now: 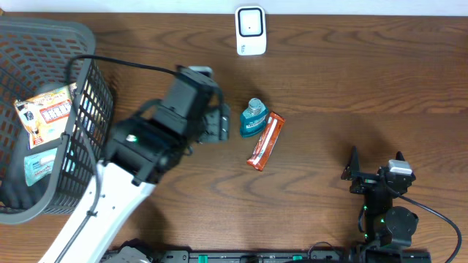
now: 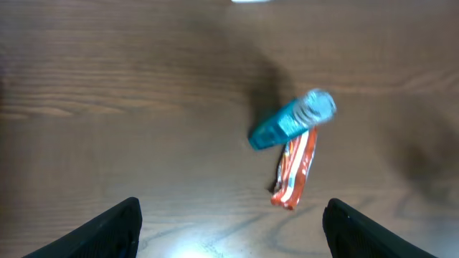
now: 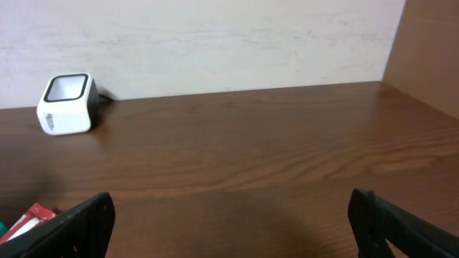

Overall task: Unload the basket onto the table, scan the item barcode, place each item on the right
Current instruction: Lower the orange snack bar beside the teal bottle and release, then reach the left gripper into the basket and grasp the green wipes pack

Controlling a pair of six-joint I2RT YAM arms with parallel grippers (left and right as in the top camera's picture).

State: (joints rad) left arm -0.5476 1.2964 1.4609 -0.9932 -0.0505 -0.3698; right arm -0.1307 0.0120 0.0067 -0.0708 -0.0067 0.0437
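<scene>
Two items lie side by side mid-table: a small teal bottle (image 1: 253, 117) with a clear cap and an orange-red snack bar (image 1: 265, 141). The white barcode scanner (image 1: 250, 31) stands at the far edge. My left gripper (image 1: 221, 124) sits just left of the bottle, open and empty. In the left wrist view the bottle (image 2: 292, 120) and bar (image 2: 295, 167) lie ahead and to the right of the left gripper (image 2: 231, 229). My right gripper (image 1: 373, 175) rests open near the front right. The right wrist view shows the right gripper (image 3: 231, 222) empty and the scanner (image 3: 67, 104) far left.
A grey wire basket (image 1: 88, 95) holding several packets (image 1: 45, 115) stands at the left edge. A black cable (image 1: 131, 64) runs over the basket rim to the left arm. A wall rises behind the table's far edge.
</scene>
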